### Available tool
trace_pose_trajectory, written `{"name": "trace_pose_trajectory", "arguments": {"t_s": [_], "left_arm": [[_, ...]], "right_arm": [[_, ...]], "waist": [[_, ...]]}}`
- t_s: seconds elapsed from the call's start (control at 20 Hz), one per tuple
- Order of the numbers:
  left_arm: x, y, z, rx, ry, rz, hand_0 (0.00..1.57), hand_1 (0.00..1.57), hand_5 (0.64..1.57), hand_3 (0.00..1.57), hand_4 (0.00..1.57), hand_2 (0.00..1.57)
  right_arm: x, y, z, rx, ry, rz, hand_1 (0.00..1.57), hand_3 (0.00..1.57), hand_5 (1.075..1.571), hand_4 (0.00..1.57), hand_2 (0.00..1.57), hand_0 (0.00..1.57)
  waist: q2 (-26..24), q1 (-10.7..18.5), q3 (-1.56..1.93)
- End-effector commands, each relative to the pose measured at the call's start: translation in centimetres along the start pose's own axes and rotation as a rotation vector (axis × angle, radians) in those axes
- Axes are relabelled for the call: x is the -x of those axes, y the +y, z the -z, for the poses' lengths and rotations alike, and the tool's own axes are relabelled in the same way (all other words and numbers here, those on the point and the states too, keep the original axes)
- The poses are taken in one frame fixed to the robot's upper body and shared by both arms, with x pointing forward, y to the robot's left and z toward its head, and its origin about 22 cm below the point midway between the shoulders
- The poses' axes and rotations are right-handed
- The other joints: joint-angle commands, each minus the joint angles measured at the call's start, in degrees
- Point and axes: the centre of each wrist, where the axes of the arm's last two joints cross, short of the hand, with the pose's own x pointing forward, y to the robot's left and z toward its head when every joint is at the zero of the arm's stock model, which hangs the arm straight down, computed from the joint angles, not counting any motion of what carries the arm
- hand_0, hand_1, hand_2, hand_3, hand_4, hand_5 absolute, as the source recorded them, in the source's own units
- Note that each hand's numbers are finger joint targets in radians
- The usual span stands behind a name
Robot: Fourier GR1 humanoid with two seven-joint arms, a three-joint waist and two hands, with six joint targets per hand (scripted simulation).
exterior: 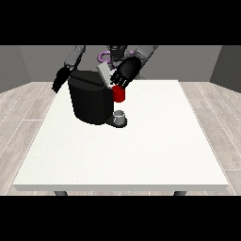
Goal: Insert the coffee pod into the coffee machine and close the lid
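White bench point(141, 155), black coffee machine point(89, 101) at its 11 o'clock, lid point(104, 74) raised, red thing at the machine point(119, 94), grey thing point(120, 116) on its base, hand at the view's right point(124, 73) above the red thing, hand at the view's left point(60, 80) hanging beside the machine.

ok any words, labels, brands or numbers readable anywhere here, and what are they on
None: no text, brand, number or sign can be read in the front view.
coffee machine: plain black body, no label showing.
red thing at the machine: unmarked.
grey thing on the machine's base: unmarked.
table: plain white, no markings.
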Motion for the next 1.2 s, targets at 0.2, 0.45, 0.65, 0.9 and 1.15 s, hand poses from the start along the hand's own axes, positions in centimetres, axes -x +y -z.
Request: {"name": "trace_pose_trajectory", "arguments": {"t_s": [0.2, 0.45, 0.65, 0.9, 1.15], "left_arm": [[0.0, 0.5, -0.3, -0.04, -0.061, 0.032, 1.2, 1.2, 1.571, 1.17, 0.36, 1.22], [0.1, 0.0, 0.0, -0.086, -0.002, 0.064, 1.27, 1.27, 1.571, 1.18, 0.17, 1.27], [1.7, 0.3, -0.8, -0.097, 0.011, 0.173, 1.21, 1.21, 1.571, 1.1, 0.0, 1.22], [2.4, 0.9, -1.0, -0.103, 0.007, 0.187, 1.17, 1.17, 1.571, 1.02, 0.0, 1.17], [0.9, -0.3, -0.2, -0.101, -0.055, 0.159, 1.11, 1.11, 1.571, 0.97, 0.0, 1.13]], "right_arm": [[-0.3, -1.8, 0.8, 0.031, -0.043, -0.027, 0.0, 0.0, 1.571, 0.14, 0.0, 0.0], [-0.8, 2.1, -0.5, -0.032, -0.035, -0.006, 0.0, 0.0, 1.571, 0.0, 0.0, 0.0], [-2.6, -0.8, 1.1, -0.007, -0.05, -0.009, 0.0, 0.0, 1.571, 0.0, 0.0, 0.0], [-3.1, 1.1, 0.6, -0.026, -0.034, -0.014, 0.0, 0.0, 1.571, 0.0, 0.0, 0.0], [-1.2, -0.1, 0.7, 0.009, -0.026, 0.004, 0.0, 0.0, 1.571, 0.0, 0.0, 0.0]], "waist": [[1.7, 1.4, 0.02], [1.1, -1.3, 0.0], [2.1, -1.6, -0.01], [3.3, -2.3, -0.02], [2.6, 0.3, 0.01]]}}
